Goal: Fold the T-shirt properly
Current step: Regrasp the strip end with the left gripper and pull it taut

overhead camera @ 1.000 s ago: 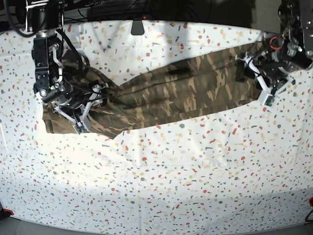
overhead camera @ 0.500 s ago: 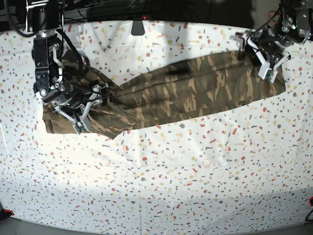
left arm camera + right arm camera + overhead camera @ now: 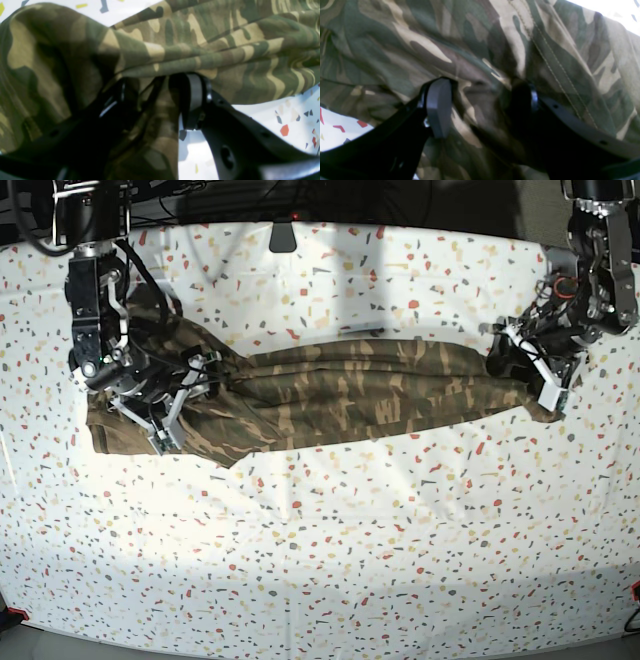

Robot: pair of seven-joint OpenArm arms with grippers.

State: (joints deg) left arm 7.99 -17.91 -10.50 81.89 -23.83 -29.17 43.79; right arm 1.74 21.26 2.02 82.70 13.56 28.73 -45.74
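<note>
The camouflage T-shirt point(image 3: 360, 385) lies as a long narrow band across the back half of the table. Its left end spreads wider under my right gripper point(image 3: 188, 400). In the right wrist view that gripper point(image 3: 480, 105) stands open, its fingers wide apart and pressed onto the T-shirt point(image 3: 470, 37), with a hump of cloth between them. My left gripper point(image 3: 525, 365) sits at the shirt's bunched right end. In the left wrist view it point(image 3: 157, 100) is part open around a fold of the T-shirt point(image 3: 200, 37), which hangs between its fingers and partly hides one of them.
A white cover with coloured speckles point(image 3: 330, 550) spreads over the whole table. A small dark fitting point(image 3: 283, 235) sits at the back edge in the middle. Both arms' dark bases stand at the back corners.
My left gripper lifted the shirt's right end towards the back, then brought it down and forward. The right half of the shirt has narrowed into a band. My right gripper has stayed put.
</note>
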